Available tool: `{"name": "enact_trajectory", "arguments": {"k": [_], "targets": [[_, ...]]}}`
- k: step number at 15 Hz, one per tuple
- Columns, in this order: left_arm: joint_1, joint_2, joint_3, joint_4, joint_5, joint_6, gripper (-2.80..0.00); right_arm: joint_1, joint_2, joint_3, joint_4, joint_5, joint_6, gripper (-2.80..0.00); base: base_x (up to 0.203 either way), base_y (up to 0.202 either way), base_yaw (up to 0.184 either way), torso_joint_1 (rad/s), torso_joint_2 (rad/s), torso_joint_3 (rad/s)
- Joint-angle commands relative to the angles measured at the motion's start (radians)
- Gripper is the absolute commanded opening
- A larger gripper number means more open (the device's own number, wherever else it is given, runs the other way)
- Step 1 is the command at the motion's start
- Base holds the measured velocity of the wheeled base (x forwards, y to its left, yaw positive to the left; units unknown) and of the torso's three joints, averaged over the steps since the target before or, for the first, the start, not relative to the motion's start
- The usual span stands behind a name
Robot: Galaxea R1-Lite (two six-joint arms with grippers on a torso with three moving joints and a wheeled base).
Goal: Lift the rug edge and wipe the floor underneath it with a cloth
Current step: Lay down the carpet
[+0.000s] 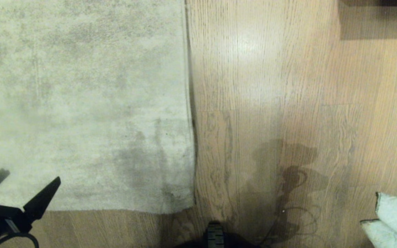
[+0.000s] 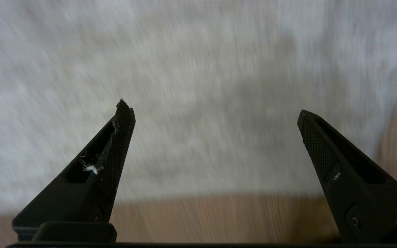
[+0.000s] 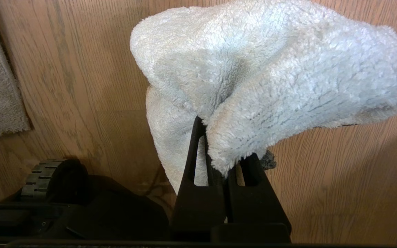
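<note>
On light brown wood-grain plank floor (image 1: 288,86), the mottled beige-grey rug edge (image 1: 115,209) ran crosswise just ahead of the wide-open, empty left gripper (image 1: 29,184); the right gripper (image 3: 224,165), well apart, clamped the pale blue-white fluffy cloth (image 3: 271,69).

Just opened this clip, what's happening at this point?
The mottled beige-grey rug lies flat on the light brown wood-plank floor, its edge not lifted. The left gripper hovers open and empty over the rug's near border. The right gripper is shut on the fluffy pale blue-white cloth, held above bare floor beside the robot's black base. No wiping is under way.
</note>
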Motion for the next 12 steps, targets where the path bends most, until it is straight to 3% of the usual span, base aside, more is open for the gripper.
{"name": "enact_trajectory", "arguments": {"k": [1,6,11,12], "targets": [[-0.039,-0.008,0.000,0.081,0.000,0.000,0.00,0.000,0.001,0.000,0.000,0.001,-0.001,-2.80,0.000,0.000,0.000,0.000,0.00,0.000],[-0.087,-0.008,0.000,0.278,-0.001,0.007,0.00,0.000,0.001,0.000,0.000,0.001,-0.001,-2.80,0.000,0.000,0.000,0.000,0.00,0.000],[-0.088,-0.010,0.000,0.414,0.002,0.001,0.00,0.000,0.001,0.000,0.000,0.001,-0.001,-2.80,0.000,0.000,0.000,0.000,0.00,0.000],[-0.088,-0.014,0.000,0.451,0.000,-0.003,-2.80,0.000,0.001,0.000,0.000,0.001,-0.001,-2.80,0.000,0.000,0.000,0.000,0.00,0.000]]}}
